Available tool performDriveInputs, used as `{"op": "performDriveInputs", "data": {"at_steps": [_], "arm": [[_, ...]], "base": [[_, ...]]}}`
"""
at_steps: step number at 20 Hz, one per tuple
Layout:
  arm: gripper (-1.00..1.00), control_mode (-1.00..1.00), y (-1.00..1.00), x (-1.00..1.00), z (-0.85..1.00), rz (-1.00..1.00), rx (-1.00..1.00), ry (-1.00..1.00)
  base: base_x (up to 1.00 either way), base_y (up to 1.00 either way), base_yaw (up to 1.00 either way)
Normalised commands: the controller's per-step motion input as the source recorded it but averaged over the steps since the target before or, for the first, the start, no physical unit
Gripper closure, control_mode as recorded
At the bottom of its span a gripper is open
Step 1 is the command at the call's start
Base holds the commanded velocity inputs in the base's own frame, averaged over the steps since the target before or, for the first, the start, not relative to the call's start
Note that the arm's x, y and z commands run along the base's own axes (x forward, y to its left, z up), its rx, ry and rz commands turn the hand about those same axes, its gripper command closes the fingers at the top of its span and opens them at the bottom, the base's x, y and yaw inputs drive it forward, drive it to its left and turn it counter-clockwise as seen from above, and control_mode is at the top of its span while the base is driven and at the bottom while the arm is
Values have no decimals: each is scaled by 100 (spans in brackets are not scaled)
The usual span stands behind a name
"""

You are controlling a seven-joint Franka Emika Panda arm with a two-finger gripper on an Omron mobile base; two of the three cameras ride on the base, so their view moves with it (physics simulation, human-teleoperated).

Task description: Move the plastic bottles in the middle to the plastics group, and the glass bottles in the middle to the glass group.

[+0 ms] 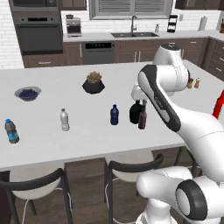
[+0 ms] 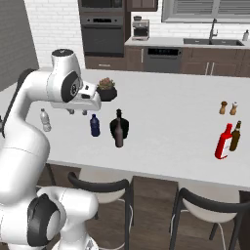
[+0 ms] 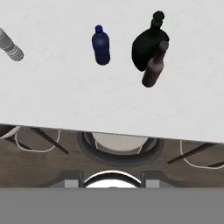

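In the middle of the white counter stand a small navy-blue bottle (image 1: 114, 115) (image 2: 94, 125) (image 3: 101, 45), a squat black bottle (image 1: 135, 113) (image 2: 118, 125) (image 3: 145, 49) and a slim dark brown bottle (image 1: 142, 119) (image 2: 119, 138) (image 3: 154, 70) that touches the black one's front. A clear water bottle (image 1: 64, 120) (image 2: 45, 120) (image 3: 11, 47) and a blue-label bottle (image 1: 11, 131) stand to the left. The red bottle (image 1: 218, 105) (image 2: 223, 142) stands far right, a brown bottle (image 2: 236, 135) beside it. My gripper (image 2: 78, 112) (image 3: 111, 181) hovers high over the counter's front edge, open and holding nothing.
A potted plant (image 1: 93, 83) (image 2: 106, 89) and a bowl of blueberries (image 1: 28, 92) sit further back on the counter. Two small shakers (image 1: 194, 82) (image 2: 228, 108) stand at the right. Dark stools (image 1: 131, 168) (image 3: 118, 148) are tucked under the near edge.
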Motion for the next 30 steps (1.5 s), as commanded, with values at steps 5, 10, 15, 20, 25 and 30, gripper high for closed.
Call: {"op": "performDriveInputs", "data": {"at_steps": [5, 10, 15, 20, 25, 30], "arm": [[-100, -100, 0, 0, -24, -12, -1, -5], [-100, -100, -13, -1, -5, -15, -1, 0], [-100, -100, -64, 11, 0, -14, 0, 4], [-100, -100, -67, 31, 0, -3, 0, -1], [-100, -100, -40, 73, -12, 5, 0, -2], [-100, -100, -16, 72, -15, 4, -1, 0]], "base": [[0, 0, 0], [0, 0, 0], [0, 0, 0], [0, 0, 0], [0, 0, 0], [0, 0, 0]]}}
